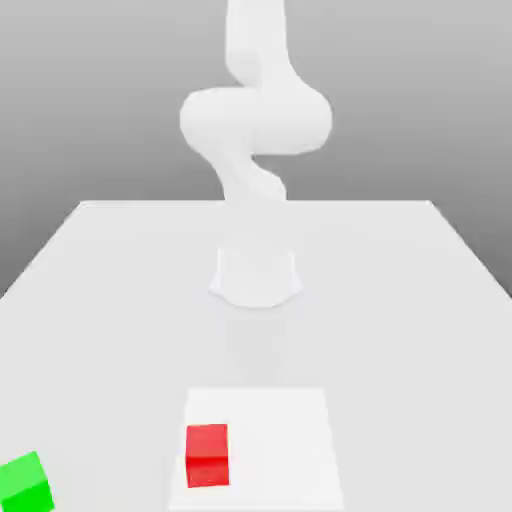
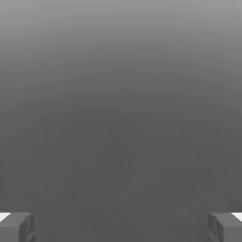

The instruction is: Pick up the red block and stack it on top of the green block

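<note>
In the hand view the jaws of the gripper [image 2: 121,228] stand wide apart, one finger near each lower corner of the picture, and they hold nothing and touch nothing — only plain grey lies between them and beyond. Counting from the exterior view's left: one green block [image 1: 25,484], one red block [image 1: 207,456], one white pad [image 1: 280,450] and one arm [image 1: 257,120], so two blocks in all. The green block sits at the lower corner on the exterior view's left, partly cut off by the picture's edge, and is turned at an angle; it is on the pale surface [image 1: 110,330], well apart from the pad. The red block rests on the pad, toward its side at the exterior view's left, and lies nearly square to the view, its top and front faces showing. The two blocks do not touch, and neither is stacked on the other. The white arm stands behind them, its flared base [image 1: 256,280] on the surface near the middle of the exterior view. From there it rises through a bend to a thick, sideways-lying joint section, then climbs on upward — out through the top edge, well above both blocks.
</note>
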`<act>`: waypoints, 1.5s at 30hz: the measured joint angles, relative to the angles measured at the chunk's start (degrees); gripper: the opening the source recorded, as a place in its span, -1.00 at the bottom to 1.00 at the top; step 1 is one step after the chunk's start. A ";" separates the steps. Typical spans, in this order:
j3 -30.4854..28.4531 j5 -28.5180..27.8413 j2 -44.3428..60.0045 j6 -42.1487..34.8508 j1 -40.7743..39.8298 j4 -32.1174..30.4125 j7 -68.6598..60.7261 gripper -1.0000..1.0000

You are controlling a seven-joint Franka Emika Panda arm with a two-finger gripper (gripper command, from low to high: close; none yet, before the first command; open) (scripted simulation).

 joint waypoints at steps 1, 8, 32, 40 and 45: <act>-0.50 0.19 2.26 0.99 0.22 -0.64 -0.66 0.00; -3.42 1.62 16.99 7.45 1.31 -4.83 -5.11 0.00; -3.73 5.58 59.82 30.62 -1.90 -12.36 -15.54 -1.00; -5.06 3.14 52.85 24.80 -1.07 -13.47 -13.74 -1.00; -9.15 3.93 51.99 17.61 -4.35 -7.38 -9.71 -1.00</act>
